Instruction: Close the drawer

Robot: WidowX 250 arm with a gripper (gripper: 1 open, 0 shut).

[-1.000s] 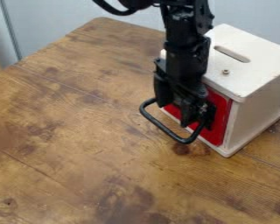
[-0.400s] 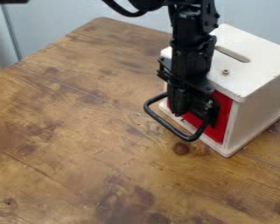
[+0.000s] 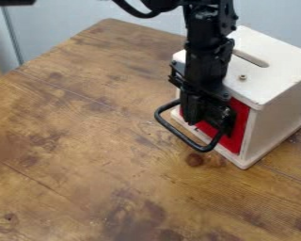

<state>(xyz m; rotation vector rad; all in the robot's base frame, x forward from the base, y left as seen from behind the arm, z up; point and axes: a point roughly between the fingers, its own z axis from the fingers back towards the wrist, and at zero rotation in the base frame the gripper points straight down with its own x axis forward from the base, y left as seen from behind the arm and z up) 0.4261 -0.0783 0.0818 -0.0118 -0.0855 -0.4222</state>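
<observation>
A cream wooden box (image 3: pixel 269 85) sits at the right side of a worn brown wooden counter (image 3: pixel 78 141), near its far right edge. The box has a narrow slot (image 3: pixel 252 60) cut into its top. In its front face sits the drawer (image 3: pixel 231 124), with a red front. The drawer appears almost flush with the box, though my arm hides much of it and I cannot see inside, so I cannot say whether it holds anything. A large black loop (image 3: pixel 191 132) hangs from the drawer front and lies out over the counter toward the viewer, its far end resting near the wood.

My arm (image 3: pixel 210 42) is black and comes down from the top of the frame, standing upright directly in front of the drawer. My jaws (image 3: pixel 195 113) point straight down, just at the drawer front and above the near part of the loop. They are drawn together. I cannot tell whether they pinch the drawer's handle or the loop, since my own body covers that spot.

Compared with one second ago, my jaws have come together; then they stood apart. My arm also stands a little further right and closer to the box than it did. The loop sits further right and reaches less far across the counter, and less of the red front shows. Against the frame from a moment ago, my upper arm has shifted slightly right.

A pale wall lies behind the counter.
</observation>
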